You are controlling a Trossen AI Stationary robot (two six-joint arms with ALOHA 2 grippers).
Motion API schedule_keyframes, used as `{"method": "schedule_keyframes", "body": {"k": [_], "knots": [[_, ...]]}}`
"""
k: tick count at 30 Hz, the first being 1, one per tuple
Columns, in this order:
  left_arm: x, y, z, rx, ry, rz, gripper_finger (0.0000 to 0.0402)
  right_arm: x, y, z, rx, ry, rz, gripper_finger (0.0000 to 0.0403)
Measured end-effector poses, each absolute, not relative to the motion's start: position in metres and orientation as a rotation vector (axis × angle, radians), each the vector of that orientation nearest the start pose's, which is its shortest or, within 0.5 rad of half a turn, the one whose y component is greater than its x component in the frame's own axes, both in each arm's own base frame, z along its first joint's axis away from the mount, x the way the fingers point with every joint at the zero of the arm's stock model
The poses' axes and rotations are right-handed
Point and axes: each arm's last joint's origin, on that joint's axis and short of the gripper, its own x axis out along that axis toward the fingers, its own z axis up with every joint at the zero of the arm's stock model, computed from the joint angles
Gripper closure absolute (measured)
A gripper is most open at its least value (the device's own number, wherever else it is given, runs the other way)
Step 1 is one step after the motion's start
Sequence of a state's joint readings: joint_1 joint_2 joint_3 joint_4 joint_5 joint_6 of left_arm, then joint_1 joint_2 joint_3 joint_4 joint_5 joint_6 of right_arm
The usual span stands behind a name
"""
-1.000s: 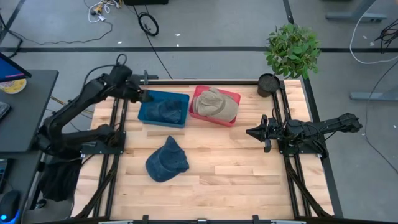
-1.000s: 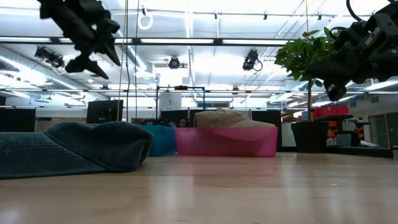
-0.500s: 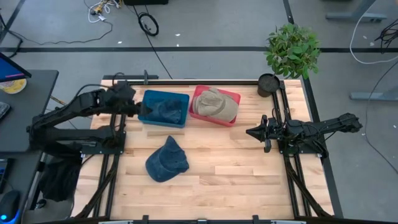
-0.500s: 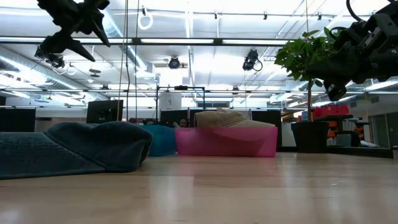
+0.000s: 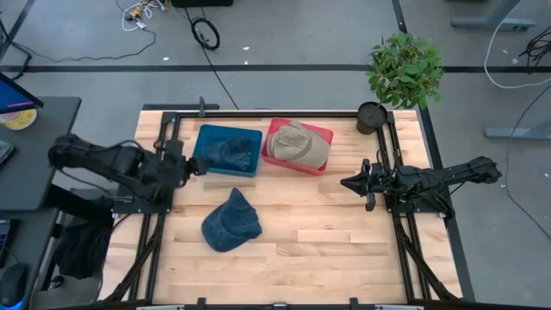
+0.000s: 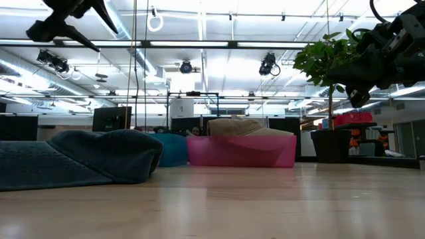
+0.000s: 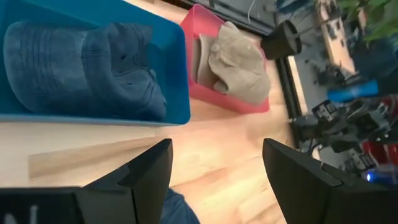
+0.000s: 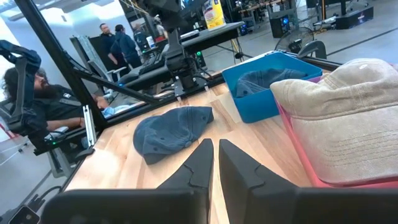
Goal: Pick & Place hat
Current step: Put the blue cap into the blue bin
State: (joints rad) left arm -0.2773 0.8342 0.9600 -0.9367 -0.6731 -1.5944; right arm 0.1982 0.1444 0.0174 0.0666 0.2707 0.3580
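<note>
A blue denim hat lies flat on the wooden table, near of centre; it also shows in the low view and the right wrist view. A second blue hat sits in the blue bin. A tan hat fills the pink bin. My left gripper is open and hovers at the blue bin's near-left corner, holding nothing. My right gripper waits shut at the table's right side, above the wood.
A potted plant with a black pot stands at the far right corner. Black frame rails run along both table sides. People sit and stand beyond the table's left side. Bare wood lies right of the loose hat.
My left arm has drawn back from over the blue bin's far-left corner, folding toward the table's left; its gripper has moved toward the near edge along the bin's left wall. The hats and bins have stayed put.
</note>
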Motion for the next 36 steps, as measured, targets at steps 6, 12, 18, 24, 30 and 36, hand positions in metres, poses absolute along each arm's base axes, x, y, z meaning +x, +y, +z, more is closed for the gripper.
{"method": "schedule_keyframes", "body": {"k": [6,12,18,24,30,36], "knots": [[0.146,-0.047,0.308,-1.131,0.252,0.889,0.0149,0.104,0.013,0.164,0.343,0.046,-0.083,0.0372],[0.151,-0.076,0.284,-1.149,0.322,0.934,0.0149,0.104,0.013,0.164,0.343,0.046,-0.082,0.0372],[0.154,-0.102,0.255,-1.233,0.365,0.838,0.0149,0.104,0.013,0.164,0.343,0.046,-0.083,0.0372],[0.159,-0.123,0.227,-1.313,0.426,0.739,0.015,0.104,0.013,0.164,0.343,0.046,-0.083,0.0372],[0.16,-0.146,0.21,-1.337,0.519,0.671,0.015,0.104,0.013,0.164,0.344,0.046,-0.083,0.0372],[0.16,-0.172,0.206,-1.452,0.595,0.553,0.015,0.104,0.013,0.164,0.343,0.046,-0.082,0.0372]]}}
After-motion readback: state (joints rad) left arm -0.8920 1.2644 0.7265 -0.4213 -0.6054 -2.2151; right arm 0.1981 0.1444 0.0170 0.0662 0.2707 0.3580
